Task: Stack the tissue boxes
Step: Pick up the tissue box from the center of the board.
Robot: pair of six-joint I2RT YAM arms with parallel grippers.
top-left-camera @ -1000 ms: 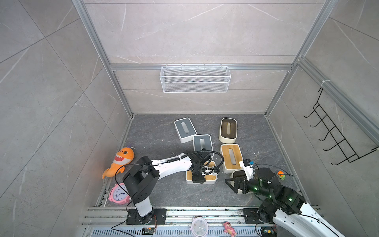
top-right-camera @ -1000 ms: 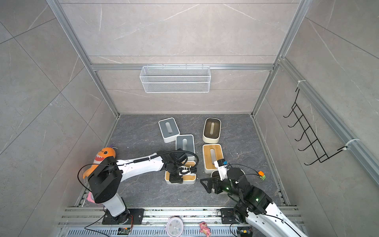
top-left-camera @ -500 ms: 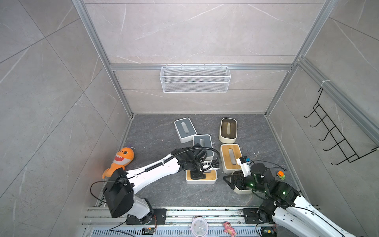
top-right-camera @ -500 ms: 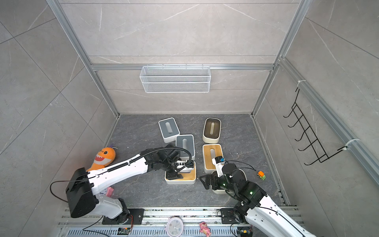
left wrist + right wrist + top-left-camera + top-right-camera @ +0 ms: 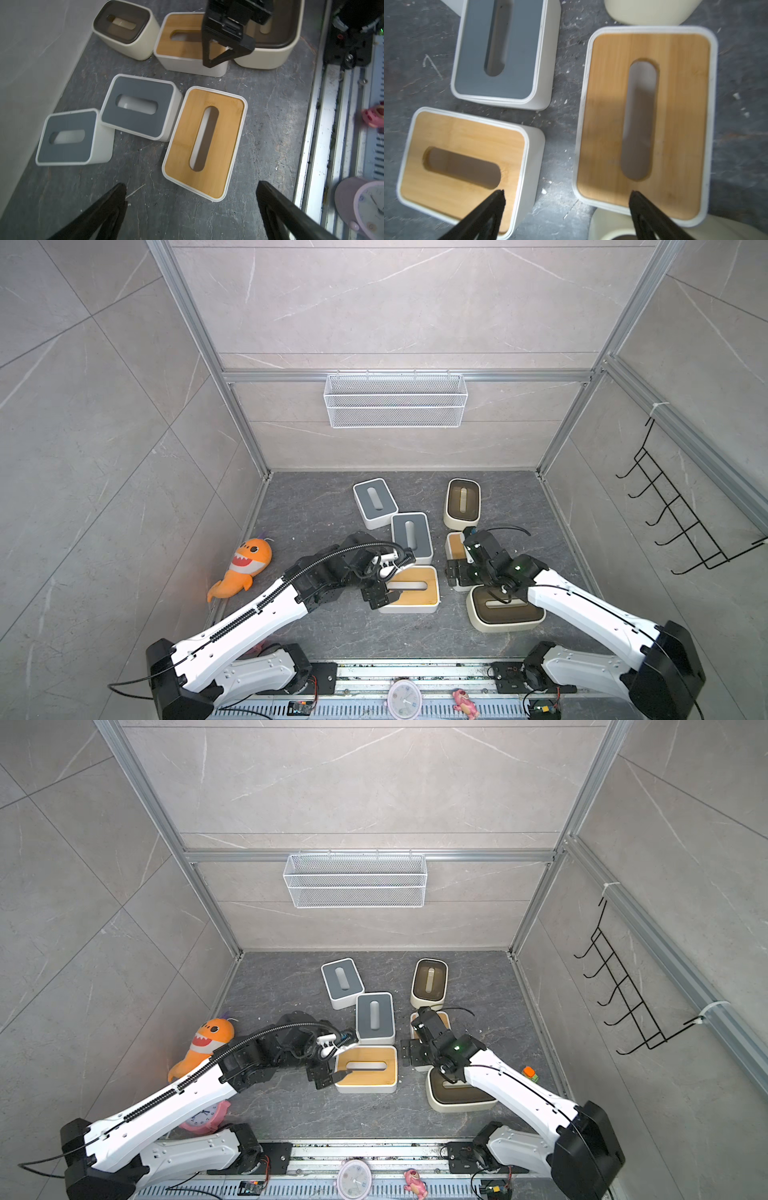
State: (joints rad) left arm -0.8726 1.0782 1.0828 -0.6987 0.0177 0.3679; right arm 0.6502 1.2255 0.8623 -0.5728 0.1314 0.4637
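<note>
Beneath the right jaws, parted and empty, sits a bamboo-lidded tissue box [image 5: 679,116]; its twin box [image 5: 182,145] lies just ahead of the left jaws, also wide and empty. Nothing stacked yet; next, probably lower and clamp.

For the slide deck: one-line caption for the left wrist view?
Left pincer open just short of a bamboo-lidded tissue box, a grey-lidded box next to it; nothing stacked yet.

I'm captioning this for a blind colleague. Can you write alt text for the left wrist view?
The open left claw hangs empty just short of a bamboo-lidded tissue box. Beyond sit two grey-lidded boxes, two cream boxes with brown lids, and a second bamboo-lidded box partly behind the right claw.
</note>
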